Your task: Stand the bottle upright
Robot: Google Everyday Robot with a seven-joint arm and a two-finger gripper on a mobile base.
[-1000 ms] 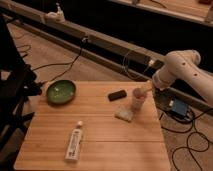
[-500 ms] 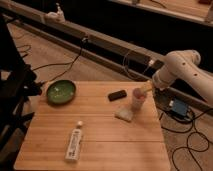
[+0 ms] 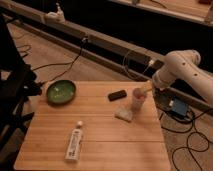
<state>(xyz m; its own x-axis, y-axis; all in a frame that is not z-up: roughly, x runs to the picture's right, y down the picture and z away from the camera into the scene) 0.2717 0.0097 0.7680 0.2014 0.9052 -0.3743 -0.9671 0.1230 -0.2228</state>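
The bottle (image 3: 75, 142) lies flat on the wooden table (image 3: 100, 125) near the front left, its small round cap pointing toward the back. It is white with a dark-printed label. My gripper (image 3: 145, 88) hangs at the end of the white arm (image 3: 181, 69) over the table's right rear edge, just above the pale cup (image 3: 137, 99). It is far from the bottle and holds nothing that I can see.
A green bowl (image 3: 61, 92) sits at the table's back left. A small dark object (image 3: 117, 95) lies near the back middle. A flat whitish block (image 3: 124, 114) lies in front of the cup. Cables and a blue box (image 3: 179, 107) lie on the floor to the right.
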